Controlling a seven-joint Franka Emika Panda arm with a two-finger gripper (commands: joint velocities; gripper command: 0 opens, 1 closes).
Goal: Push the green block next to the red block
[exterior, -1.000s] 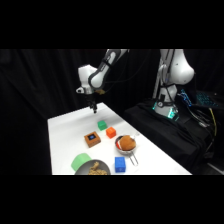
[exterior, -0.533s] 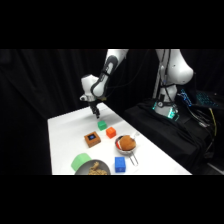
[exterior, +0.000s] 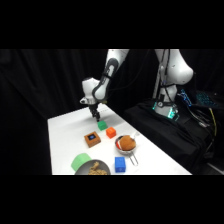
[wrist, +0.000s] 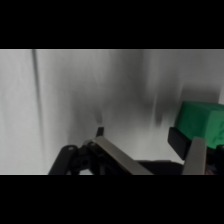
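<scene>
1. The hand [exterior: 94, 113] was low over the desk [exterior: 65, 135], just behind the green block [exterior: 102, 125] on its far side, toward the desk's back edge.
2. In the wrist view the fingers stood apart with nothing between them. One fingertip [wrist: 178, 137] was at the green block's [wrist: 202, 122] far face, touching or nearly so; the other fingertip [wrist: 99, 131] was over bare desk. The hand was open and gripped nothing.
3. The green block sat near the middle of the desk, just beside the red block [exterior: 110, 132]. Whether a gap remained could not be told. The task looked close to done.
4. Risk: contact was through one fingertip at the block's edge, not its centre. An off-centre push would probably spin the block or let it slip past the finger.
5. Risk: the red block lay directly in the push line. Pushing too far would likely shove both cubes on toward the bowl [exterior: 126, 145].
6. Risk: the brown block [exterior: 92, 139] with the blue mark sat close on the near side. A skewed push could knock the green block into it.
7. Risk: the hand was very low, so a fingertip could drag on the desk.
</scene>
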